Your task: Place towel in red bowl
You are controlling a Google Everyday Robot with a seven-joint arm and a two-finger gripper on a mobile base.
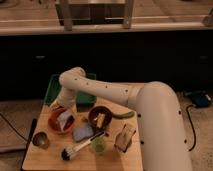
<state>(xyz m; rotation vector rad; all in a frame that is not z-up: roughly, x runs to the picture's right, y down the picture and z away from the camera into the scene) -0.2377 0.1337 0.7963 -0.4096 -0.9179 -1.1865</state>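
Note:
A red bowl (54, 125) stands at the left of the wooden table (115, 157). A pale towel (65, 120) lies inside it. My gripper (63, 106) hangs at the end of the white arm (115, 92), just above the bowl's far rim and over the towel. The arm's wrist hides most of the gripper.
A green tray (82, 97) sits at the back left. A brown bowl (100, 117) holds a yellow item. A grey-blue object (83, 133), a brush (80, 148), a green cup (98, 145), a small metal cup (40, 140), a green pod (122, 115) and a packet (124, 137) lie around.

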